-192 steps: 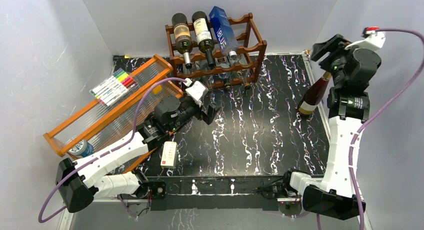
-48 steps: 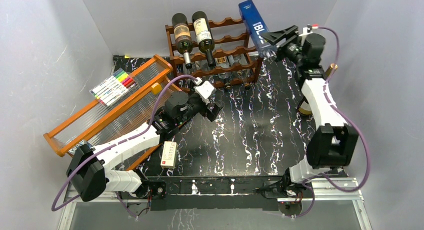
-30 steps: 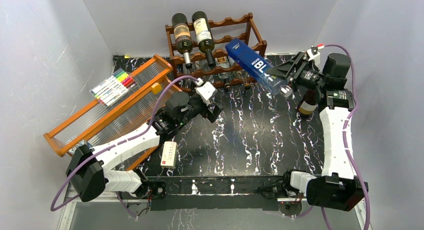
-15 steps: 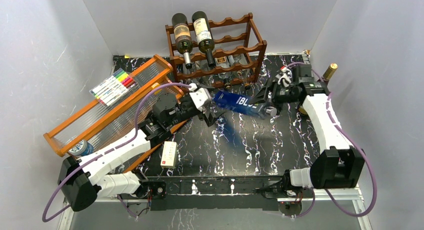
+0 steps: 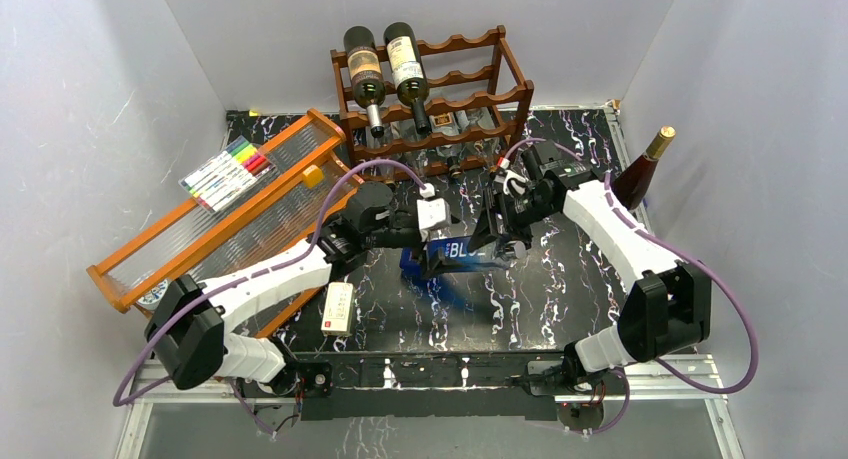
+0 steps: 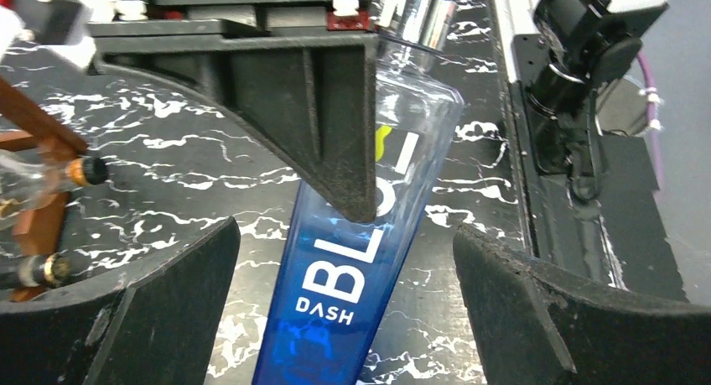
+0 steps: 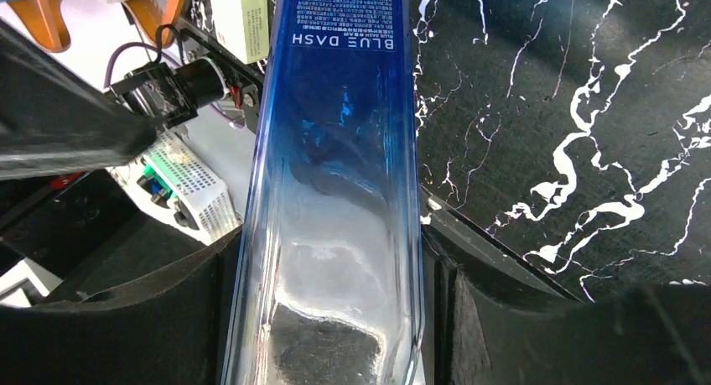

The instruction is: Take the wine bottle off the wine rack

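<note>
I have the bottle (image 5: 457, 253) off the rack (image 5: 432, 91) and out over the middle of the table (image 5: 560, 299), lying low and slanted, base toward the left edge and cap (image 6: 412, 13) toward the right. I cannot tell whether the base touches the top. The right gripper (image 7: 331, 259) is clamped across its clear upper body, a finger on each flat side. The left gripper (image 6: 344, 234) stands spread wide with the blue lower body between its fingers and neither pad touching. I judge this bottle to be stiff, breakable glass with slick flat faces that taper toward the cap, so a grip near the cap could slide. The broad blue part nearer the base looks like the safer hold, square on two opposite faces. It probably carries its weight at the base end, so it may sag there. For room, the near and right parts of the table are open. The rack guards the far edge, a tray (image 5: 215, 229) the left edge, a box (image 5: 338, 308) lies near-left, and a corked bottle (image 5: 640, 174) stands at the right edge, well apart.
</note>
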Robot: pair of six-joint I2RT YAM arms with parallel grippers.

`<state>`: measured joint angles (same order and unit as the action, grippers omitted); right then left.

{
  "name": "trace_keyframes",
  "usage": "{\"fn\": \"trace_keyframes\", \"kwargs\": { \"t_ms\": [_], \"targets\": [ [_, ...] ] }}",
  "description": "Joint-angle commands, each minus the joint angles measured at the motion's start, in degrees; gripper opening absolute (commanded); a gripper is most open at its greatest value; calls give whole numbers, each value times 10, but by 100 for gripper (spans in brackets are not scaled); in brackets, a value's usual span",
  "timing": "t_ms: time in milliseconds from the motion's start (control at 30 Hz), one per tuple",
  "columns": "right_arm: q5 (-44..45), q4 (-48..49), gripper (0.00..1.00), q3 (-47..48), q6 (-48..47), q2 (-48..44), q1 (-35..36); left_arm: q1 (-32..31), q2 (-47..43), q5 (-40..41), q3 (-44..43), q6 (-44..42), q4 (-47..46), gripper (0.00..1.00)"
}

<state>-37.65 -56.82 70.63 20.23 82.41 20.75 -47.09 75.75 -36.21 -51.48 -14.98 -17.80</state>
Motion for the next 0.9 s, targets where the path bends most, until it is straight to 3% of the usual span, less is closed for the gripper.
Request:
{"fn": "trace_keyframes", "kwargs": {
  "t_ms": [0,400,467,600,700,800,867],
  "targets": [
    [-72,29,15,18,-19,-6,16,-5,9,-71,-18,-19,1,98],
    [-79,30,14,19,-28,6,42,-36,77,4,-13,-77,30,98],
    [-78,27,14,20,-32,4,43,-38,85,13,-16,-83,37,94],
    [-74,24,23,25,-35,0,43,-40,85,33,-19,-83,36,75],
    [-70,24,35,30,-42,-5,43,-40,70,63,-12,-83,21,52],
    [-56,39,60,32,-43,-11,44,-40,58,88,-15,-82,23,18],
    [-37,50,76,37,-36,-14,43,-40,52,108,-16,-76,17,9]
  ]
}}
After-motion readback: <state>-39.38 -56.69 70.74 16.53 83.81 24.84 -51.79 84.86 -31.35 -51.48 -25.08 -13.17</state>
